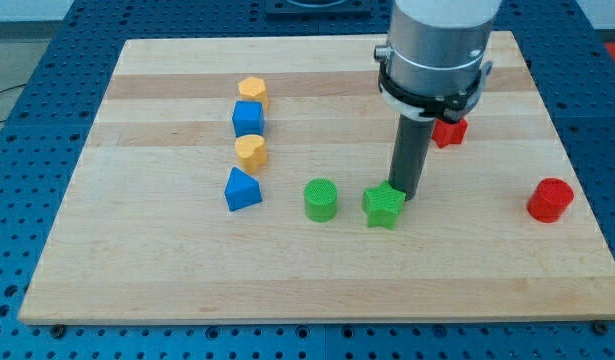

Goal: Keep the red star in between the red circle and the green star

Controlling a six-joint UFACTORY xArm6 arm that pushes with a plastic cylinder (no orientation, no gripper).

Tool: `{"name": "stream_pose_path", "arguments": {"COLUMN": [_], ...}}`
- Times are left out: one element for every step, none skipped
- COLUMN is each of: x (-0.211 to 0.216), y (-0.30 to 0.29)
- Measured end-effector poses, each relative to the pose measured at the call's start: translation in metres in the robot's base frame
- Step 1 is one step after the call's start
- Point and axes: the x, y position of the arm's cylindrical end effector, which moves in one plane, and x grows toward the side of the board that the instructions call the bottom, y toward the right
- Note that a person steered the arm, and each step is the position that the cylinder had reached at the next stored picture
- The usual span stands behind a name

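Observation:
The green star [383,207] lies on the wooden board [167,270], below the middle. My tip [403,195] rests against the green star's upper right side. The red star [449,131] lies above and to the right of it, partly hidden behind the arm. The red circle [550,200] stands near the view's right edge of the board, level with the green star.
A green circle [321,200] stands just left of the green star. On the view's left a column runs downward: yellow hexagon [252,91], blue cube [248,118], yellow heart-like block [250,152], blue triangle [242,189].

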Motion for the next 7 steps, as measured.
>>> {"name": "stream_pose_path", "arguments": {"x": [-0.038,-0.084,-0.125,-0.127,-0.095,-0.086,-0.088], "y": [0.023,0.018,0.058,0.079,0.103,0.106,0.114]}}
